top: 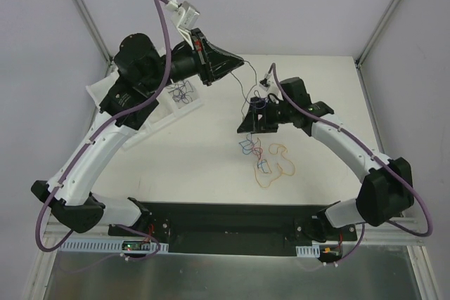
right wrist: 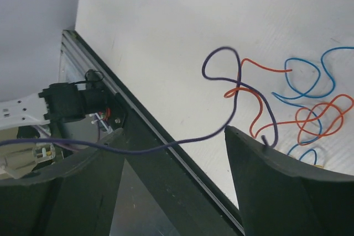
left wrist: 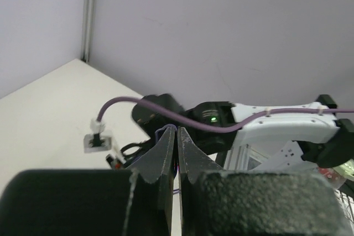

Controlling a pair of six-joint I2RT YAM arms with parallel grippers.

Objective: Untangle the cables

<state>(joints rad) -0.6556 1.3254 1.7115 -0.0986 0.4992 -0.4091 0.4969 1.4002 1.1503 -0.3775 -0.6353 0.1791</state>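
Sprawling on the table (top: 211, 152), the cables (top: 261, 156) make a loose, curly knot of hair-thin wire, sitting at about 4 o'clock from the table's middle in the overhead view. Up close, the orange-red strands (right wrist: 265, 67) and blue strands (right wrist: 302, 58) loop over each other, with a paler orange ring on the near side. A second bundle (top: 183, 93), dark and scribbly, lies on a white tray (top: 158, 121) out at 10 o'clock.

The table is matte off-white. A black strip (top: 232, 216) runs along its near edge, and pale grey walls (top: 281, 5) close in the space, with white posts in the corners.

Now the purple cable (right wrist: 221, 49): one thin dark line lifted off the heap. In the overhead view it runs roughly from 11 o'clock down to 5 o'clock, between the two arms. The left gripper (left wrist: 177, 156) is raised at the far end and clenched tight, and the purple strand is pinched between its fingers, peeking over the tips. The right gripper (right wrist: 170, 139) hangs low over the knot, its jaws spread wide and released. The purple cable crosses the gap between them and its end rests against the right-hand finger, ungripped.
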